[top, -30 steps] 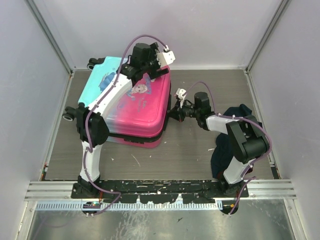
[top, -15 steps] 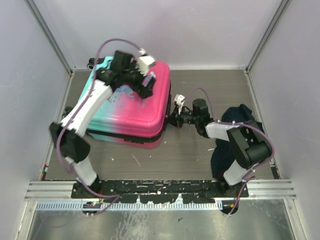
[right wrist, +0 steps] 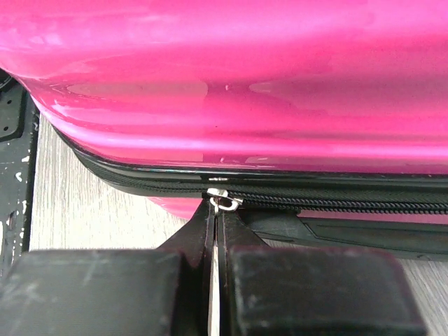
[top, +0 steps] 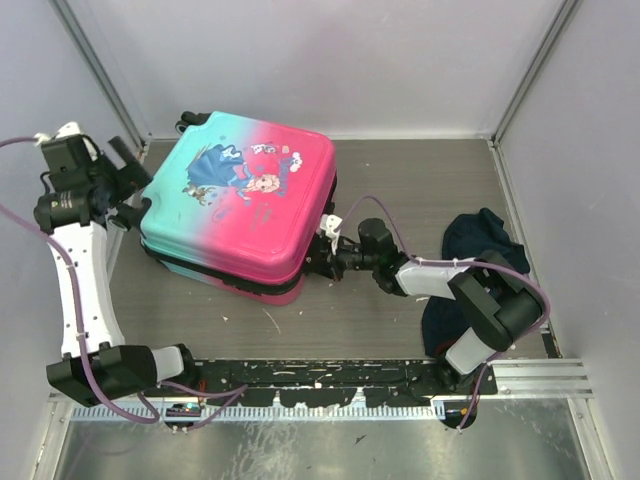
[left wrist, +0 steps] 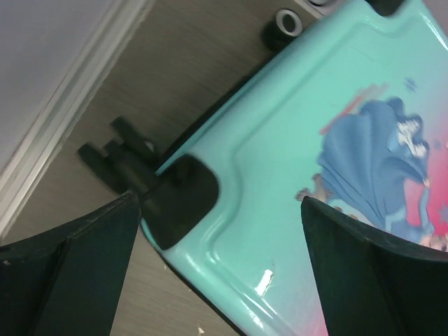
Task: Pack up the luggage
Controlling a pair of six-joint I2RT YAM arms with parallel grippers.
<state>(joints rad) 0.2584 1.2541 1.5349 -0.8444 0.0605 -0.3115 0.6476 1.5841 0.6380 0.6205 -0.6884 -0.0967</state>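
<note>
Luggage (top: 240, 205) lies ahead of left gripper's (top: 128, 185) fingers, apart from them — its zipper pull (right wrist: 222, 200) sits between right gripper's (right wrist: 215, 207) fingertips. Cloth heap (top: 478, 240) behind those fingers, well apart.

Turquoise fading to hot pink across the glossy shell of the luggage (top: 240, 205), with a cartoon princess print in blue and pink on top. Black on its wheels (left wrist: 285, 22), corner guard (left wrist: 183, 199) and zip band (right wrist: 336, 199); silver on the zip pull (right wrist: 222, 201). Dark navy for the cloth heap (top: 478, 238) near the table's right edge. Grey wood grain over the table (top: 420, 180).
</note>
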